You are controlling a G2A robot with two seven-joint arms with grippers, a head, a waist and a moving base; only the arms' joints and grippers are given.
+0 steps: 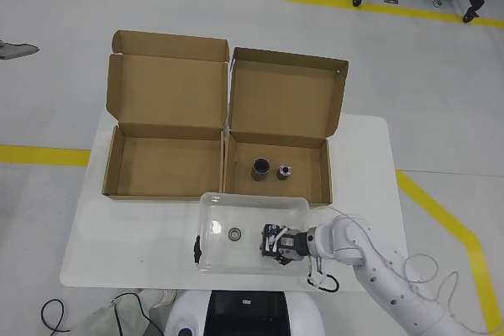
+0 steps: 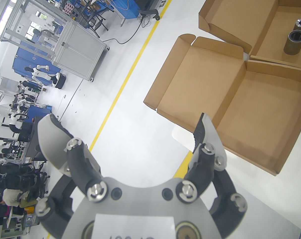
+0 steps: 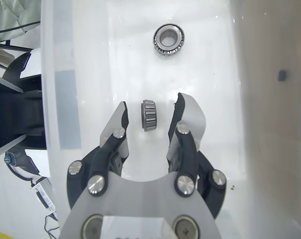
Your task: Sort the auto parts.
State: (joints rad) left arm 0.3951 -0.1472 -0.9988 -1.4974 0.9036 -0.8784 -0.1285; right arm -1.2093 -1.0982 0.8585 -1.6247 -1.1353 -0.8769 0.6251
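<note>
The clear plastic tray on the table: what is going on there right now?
The right gripper sits open inside the clear plastic tray, with a small silver tapered roller bearing between its fingers, not yet gripped. A second silver bearing lies flat farther along the tray. Two dark metal cylinders stand in one open brown cardboard box. The left gripper is open, away from the tray.

The white desk (image 1: 92,244) has rounded corners. Two open cardboard boxes stand on its far half, side by side and touching. The left box (image 1: 164,168) and the right box (image 1: 312,176) both have their lids folded back past the far edge. A clear plastic bin (image 1: 214,223) sits on the near half, just in front of the boxes. I cannot tell whether it touches them.
</note>
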